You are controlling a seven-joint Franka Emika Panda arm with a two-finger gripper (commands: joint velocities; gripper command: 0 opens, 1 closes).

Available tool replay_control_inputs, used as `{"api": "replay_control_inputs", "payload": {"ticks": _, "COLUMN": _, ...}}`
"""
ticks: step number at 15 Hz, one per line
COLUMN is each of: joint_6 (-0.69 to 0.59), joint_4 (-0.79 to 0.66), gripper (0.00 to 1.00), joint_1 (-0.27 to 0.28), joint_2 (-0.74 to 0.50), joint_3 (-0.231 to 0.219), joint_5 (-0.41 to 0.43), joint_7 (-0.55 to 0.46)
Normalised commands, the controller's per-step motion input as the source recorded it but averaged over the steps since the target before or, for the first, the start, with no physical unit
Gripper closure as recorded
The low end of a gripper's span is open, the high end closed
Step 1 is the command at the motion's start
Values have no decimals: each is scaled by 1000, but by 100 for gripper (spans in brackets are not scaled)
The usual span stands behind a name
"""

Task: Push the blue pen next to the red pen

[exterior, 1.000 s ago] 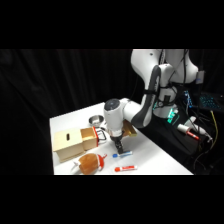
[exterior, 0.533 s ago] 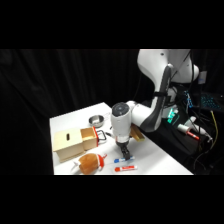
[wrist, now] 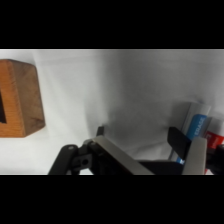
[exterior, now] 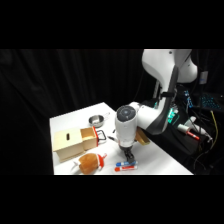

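Note:
The blue pen (exterior: 121, 163) lies near the table's front edge, just behind the red pen (exterior: 127, 168) and roughly parallel to it, a small gap apart. My gripper (exterior: 129, 158) comes down from above and touches the table at the blue pen's right end. In the wrist view the blue pen (wrist: 197, 125) with its pale section sits at the right, beside my right finger (wrist: 196, 156), and the red pen (wrist: 215, 141) is just beyond it at the edge. The gripper (wrist: 159, 161) is open with only bare table between its fingers.
A wooden box (exterior: 67, 143) with a pulled-out drawer stands at the left. An orange round object with a red handle (exterior: 90, 161) lies left of the pens. A metal bowl (exterior: 96, 120) sits behind, and a brown block (exterior: 142, 138) right of the gripper; its corner shows in the wrist view.
The gripper has moved down and toward the table's front edge. The blue pen has slid with it, closer to the red pen.

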Motion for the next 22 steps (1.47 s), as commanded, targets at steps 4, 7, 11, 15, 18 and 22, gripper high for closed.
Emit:
{"api": "replay_control_inputs", "payload": {"ticks": 4, "joint_6": -203, "joint_4": 147, "gripper": 0, "joint_1": 114, "joint_2": -1, "joint_3": -44, "joint_5": -183, "joint_7": 188}}
{"api": "replay_control_inputs", "payload": {"ticks": 7, "joint_6": -224, "joint_4": 37, "gripper": 0, "joint_1": 55, "joint_2": -99, "joint_3": -127, "joint_5": -280, "joint_7": 154}}
{"api": "replay_control_inputs", "payload": {"ticks": 11, "joint_6": -296, "joint_4": -156, "gripper": 0, "joint_1": -40, "joint_2": -410, "joint_3": -117, "joint_5": -280, "joint_7": 101}}
{"api": "replay_control_inputs", "payload": {"ticks": 15, "joint_6": -334, "joint_4": -190, "gripper": 0, "joint_1": -101, "joint_2": -572, "joint_3": 15, "joint_5": -255, "joint_7": 163}}
{"api": "replay_control_inputs", "payload": {"ticks": 18, "joint_6": -284, "joint_4": -179, "gripper": 0, "joint_1": -185, "joint_2": -543, "joint_3": 170, "joint_5": -165, "joint_7": 149}}
{"api": "replay_control_inputs", "payload": {"ticks": 22, "joint_6": -201, "joint_4": -158, "gripper": 0, "joint_1": -248, "joint_2": -458, "joint_3": 222, "joint_5": -64, "joint_7": 97}}
